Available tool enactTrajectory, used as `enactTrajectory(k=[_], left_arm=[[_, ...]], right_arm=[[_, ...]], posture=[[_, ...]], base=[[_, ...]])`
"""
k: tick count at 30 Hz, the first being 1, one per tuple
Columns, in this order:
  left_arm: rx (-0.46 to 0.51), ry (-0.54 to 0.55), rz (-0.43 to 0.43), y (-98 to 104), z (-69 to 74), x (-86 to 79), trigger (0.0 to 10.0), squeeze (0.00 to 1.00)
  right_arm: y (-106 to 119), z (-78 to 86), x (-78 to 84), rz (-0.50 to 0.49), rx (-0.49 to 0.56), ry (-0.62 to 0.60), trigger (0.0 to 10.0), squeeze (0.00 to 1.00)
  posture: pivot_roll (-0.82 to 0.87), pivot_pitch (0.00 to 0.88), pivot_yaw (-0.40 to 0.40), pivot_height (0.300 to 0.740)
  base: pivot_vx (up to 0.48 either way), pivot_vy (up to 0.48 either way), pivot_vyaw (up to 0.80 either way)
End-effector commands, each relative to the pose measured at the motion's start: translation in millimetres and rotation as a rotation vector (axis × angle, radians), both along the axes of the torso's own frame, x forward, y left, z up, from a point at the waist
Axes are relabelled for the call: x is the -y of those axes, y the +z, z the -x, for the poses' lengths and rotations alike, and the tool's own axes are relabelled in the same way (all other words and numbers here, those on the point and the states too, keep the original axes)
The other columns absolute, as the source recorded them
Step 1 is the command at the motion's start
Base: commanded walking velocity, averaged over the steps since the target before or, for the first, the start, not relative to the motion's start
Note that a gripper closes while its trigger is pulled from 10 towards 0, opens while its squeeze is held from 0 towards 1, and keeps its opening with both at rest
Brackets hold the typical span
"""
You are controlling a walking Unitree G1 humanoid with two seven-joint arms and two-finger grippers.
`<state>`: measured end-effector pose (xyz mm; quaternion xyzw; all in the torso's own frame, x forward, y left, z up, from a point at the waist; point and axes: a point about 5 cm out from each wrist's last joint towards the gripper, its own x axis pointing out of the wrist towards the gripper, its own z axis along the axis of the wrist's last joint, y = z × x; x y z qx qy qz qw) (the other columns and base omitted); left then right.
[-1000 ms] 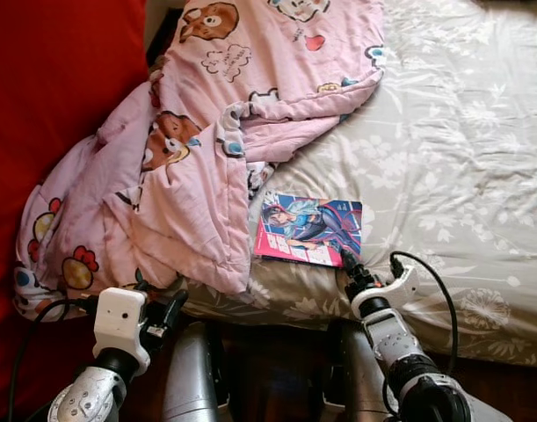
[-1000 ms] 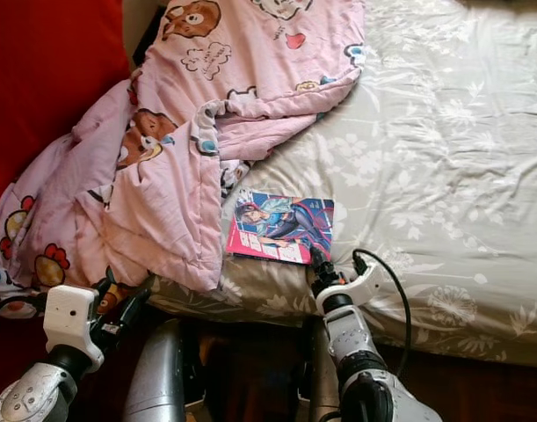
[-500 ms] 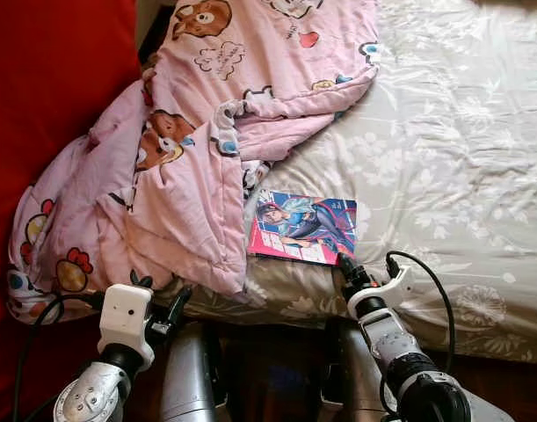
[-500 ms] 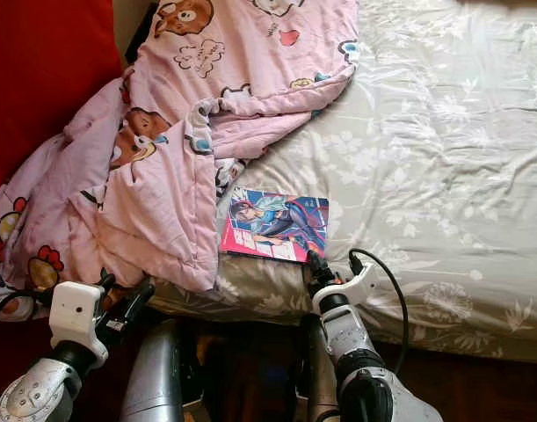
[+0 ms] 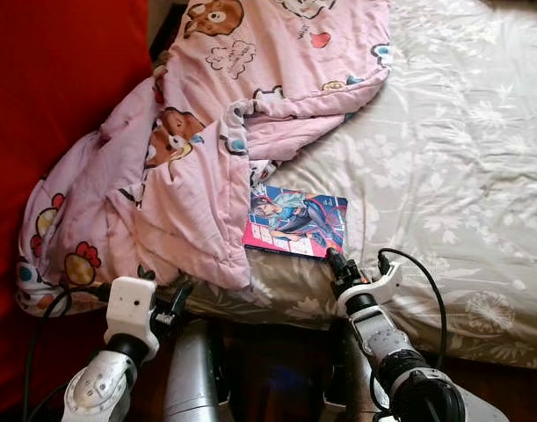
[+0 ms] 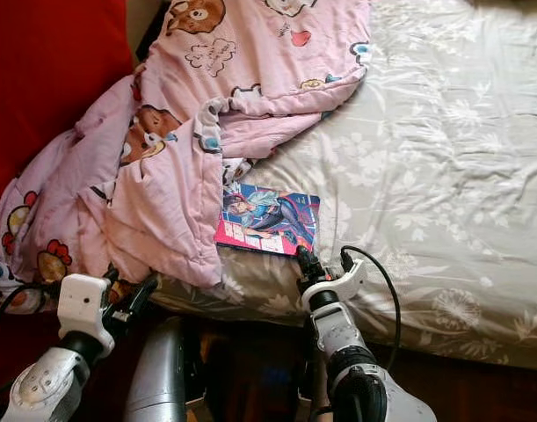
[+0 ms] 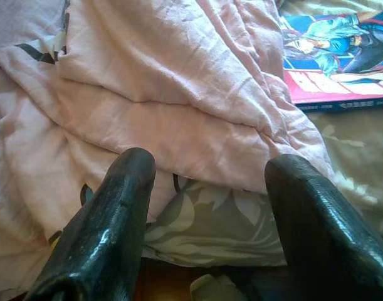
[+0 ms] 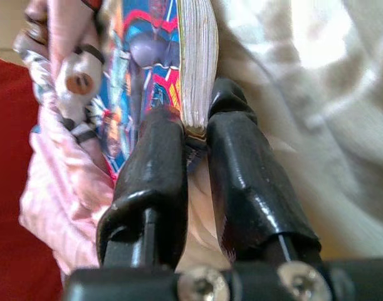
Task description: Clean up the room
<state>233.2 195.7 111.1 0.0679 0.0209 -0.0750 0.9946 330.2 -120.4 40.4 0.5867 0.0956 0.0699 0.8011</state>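
Now, in the left eye view, a comic book [image 5: 296, 221] lies flat on the bed [image 5: 444, 167], a floral grey sheet, with a rumpled pink cartoon blanket [image 5: 206, 149] covering the bed from 9 to 12 o'clock of the book and overlapping its left edge. A red wall [image 5: 48, 105] stands beyond the blanket at 9 o'clock. The right gripper [image 5: 332, 260] reaches up from the bottom of the picture and meets the book's near corner at about 5 o'clock of the cover; a black cable [image 5: 426, 281] loops off its white wrist. The left gripper [image 5: 178, 294] sits low by the bed's near edge, at 7 o'clock of the book, just below the blanket's hanging hem.

The right eye view gives the same layout, the book [image 6: 268, 220] near the bed's front edge with the right gripper [image 6: 305, 260] at its corner.

From the left wrist view, the left gripper's two black fingers [image 7: 110, 232] stand wide apart and hold nothing, with blanket folds and sheet beyond them and the book [image 7: 338, 63] off past one finger.

From the right wrist view, the right gripper [image 8: 196, 135] is nearly closed, its fingers [image 8: 157, 169] pinching the book's corner [image 8: 194, 56], one finger on the printed cover and one on the other side of the page edges.
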Motion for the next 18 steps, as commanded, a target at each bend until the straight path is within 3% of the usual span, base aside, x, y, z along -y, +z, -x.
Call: enactTrajectory(k=[1,6,10,15,18], left_arm=[[-0.023,0.016,-0.015,-8,-0.4,-2.7,10.0,0.0],[-0.003,0.027,-0.003,-10,-11.3,-1.8,10.0,0.0],[0.003,0.043,0.026,-15,-18.9,-0.9,10.0,0.0],[0.002,0.127,0.111,-23,-31.6,-10.4,10.0,0.0],[-0.007,0.158,0.148,-28,-35.0,-14.7,10.0,0.0]], right_arm=[[8,-5.0,-2.8,-0.013,0.049,-0.005,0.0,0.0],[20,-11.5,12.0,0.172,0.136,-0.069,0.0,0.0],[25,-9.0,25.3,0.239,0.218,-0.111,0.0,0.0],[28,4.9,39.5,0.513,0.273,-0.165,0.0,0.0],[30,13.2,41.7,0.558,0.292,-0.18,0.0,0.0]], posture=[[0.22,0.237,0.021,0.574],[0.19,0.186,0.005,0.574],[0.17,0.145,-0.007,0.574],[0.11,0.059,-0.024,0.574],[0.08,0.016,-0.024,0.574]], base=[[0.0,0.0,0.0],[0.0,0.0,0.0],[0.0,0.0,0.0],[0.0,0.0,0.0],[0.0,0.0,0.0]])
